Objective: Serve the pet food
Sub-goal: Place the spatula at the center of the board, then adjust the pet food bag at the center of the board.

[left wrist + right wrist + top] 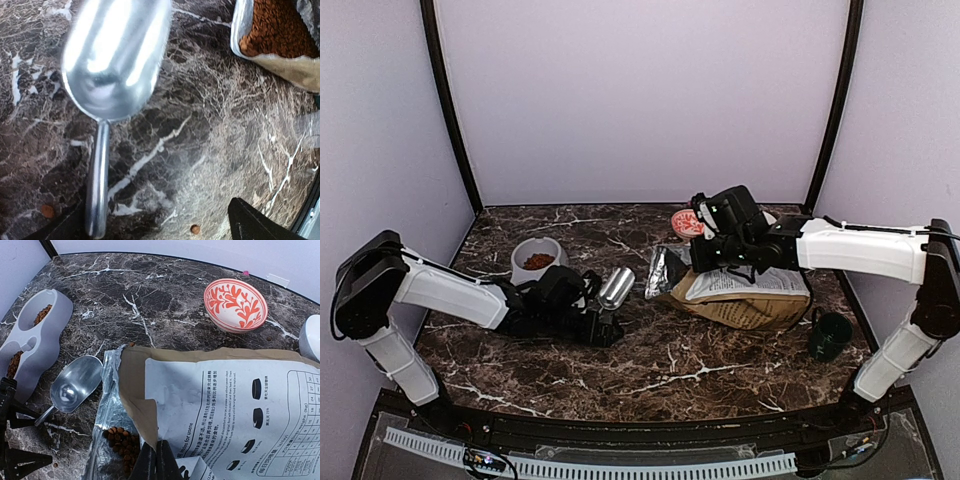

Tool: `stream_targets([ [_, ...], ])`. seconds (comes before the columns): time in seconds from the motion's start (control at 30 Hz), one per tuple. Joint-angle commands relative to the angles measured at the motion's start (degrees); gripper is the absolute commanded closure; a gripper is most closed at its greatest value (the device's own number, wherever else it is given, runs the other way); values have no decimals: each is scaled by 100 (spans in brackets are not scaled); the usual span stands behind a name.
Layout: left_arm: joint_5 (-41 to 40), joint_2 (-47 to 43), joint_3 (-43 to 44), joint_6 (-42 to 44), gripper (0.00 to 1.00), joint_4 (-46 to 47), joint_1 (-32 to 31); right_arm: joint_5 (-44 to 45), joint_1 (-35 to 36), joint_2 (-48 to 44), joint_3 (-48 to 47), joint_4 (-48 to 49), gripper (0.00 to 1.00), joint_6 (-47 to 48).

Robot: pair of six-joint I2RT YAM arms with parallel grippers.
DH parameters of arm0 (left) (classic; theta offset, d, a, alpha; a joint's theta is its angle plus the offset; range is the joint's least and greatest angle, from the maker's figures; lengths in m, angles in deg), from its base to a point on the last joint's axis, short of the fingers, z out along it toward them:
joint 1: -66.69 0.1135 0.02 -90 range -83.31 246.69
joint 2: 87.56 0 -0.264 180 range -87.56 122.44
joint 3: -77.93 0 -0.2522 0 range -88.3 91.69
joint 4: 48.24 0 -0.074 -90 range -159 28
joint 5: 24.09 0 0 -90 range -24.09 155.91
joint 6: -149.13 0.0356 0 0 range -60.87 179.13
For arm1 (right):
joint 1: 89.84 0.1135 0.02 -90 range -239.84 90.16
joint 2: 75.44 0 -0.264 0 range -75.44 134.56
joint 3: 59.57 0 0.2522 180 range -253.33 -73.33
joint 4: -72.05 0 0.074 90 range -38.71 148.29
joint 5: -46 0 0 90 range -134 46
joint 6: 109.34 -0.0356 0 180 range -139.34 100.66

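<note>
Kibble (122, 445) heaped in the foil mouth of the bag (225, 405), lower centre of the right wrist view, with more in both wells of the grey double bowl (52, 332) at far left.

Between bag and bowl on the marble worktop (165, 305), an empty metal scoop (75, 387), handle end just beside one finger of the left jaws, spread wide and gripping nothing. On the bag's near edge at bottom centre, right jaws clenched. Two stray pellets (47, 211) low in the left wrist view, near the handle. Beyond the bag, upper right, a red-patterned bowl (235, 305).
</note>
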Motion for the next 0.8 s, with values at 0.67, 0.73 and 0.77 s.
stream_targets([
  [0.67,-1231,-912,1147,1051,1,-2175,-113,187,242,-721,-404,76,100,234],
  [0.73,-1340,-1028,1324,1248,1,-2321,-107,169,311,-741,-523,8,100,286],
  [0.77,-1408,-1078,1407,1349,1,-2390,-103,161,347,-742,-589,-28,100,313],
])
